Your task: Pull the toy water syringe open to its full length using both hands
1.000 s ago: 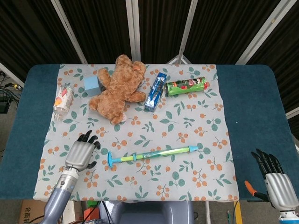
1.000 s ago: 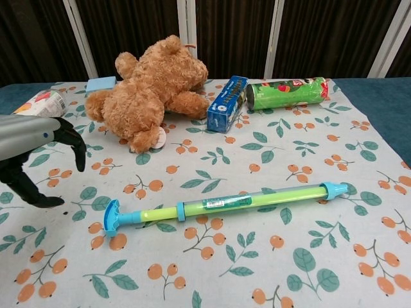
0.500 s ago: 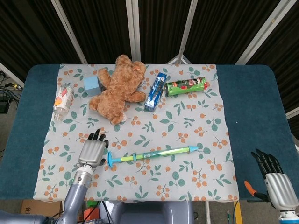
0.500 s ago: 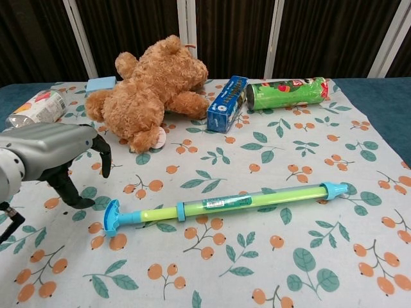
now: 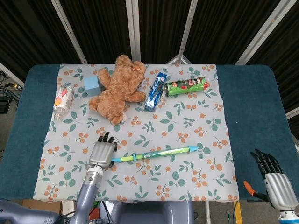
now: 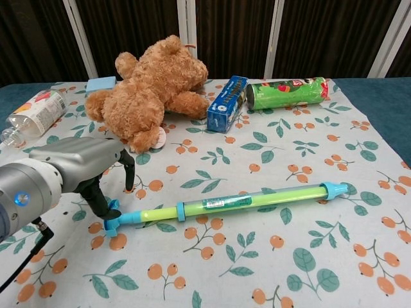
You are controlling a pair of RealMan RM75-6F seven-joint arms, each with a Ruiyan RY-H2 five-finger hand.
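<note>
My left hand hangs over the blue T-handle end of the toy water syringe; my right hand waits well apart from the syringe, off the floral cloth near the table's corner.

The risk, as I judge it, is a one-sided start; if my left closes and tugs while nothing pins the far cap, the whole syringe will likely slide across the cloth rather than extend; a glancing touch on the handle could also roll it away from me, toward the teddy bear beyond the syringe.

My left fingers are spread and curved downward, with nothing in them; one dark fingertip stands just beside the syringe's handle, and I cannot tell whether it touches; my right fingers are straight and apart, empty.

The syringe lies flat on the cloth, nearer me than the bear, unextended.
</note>
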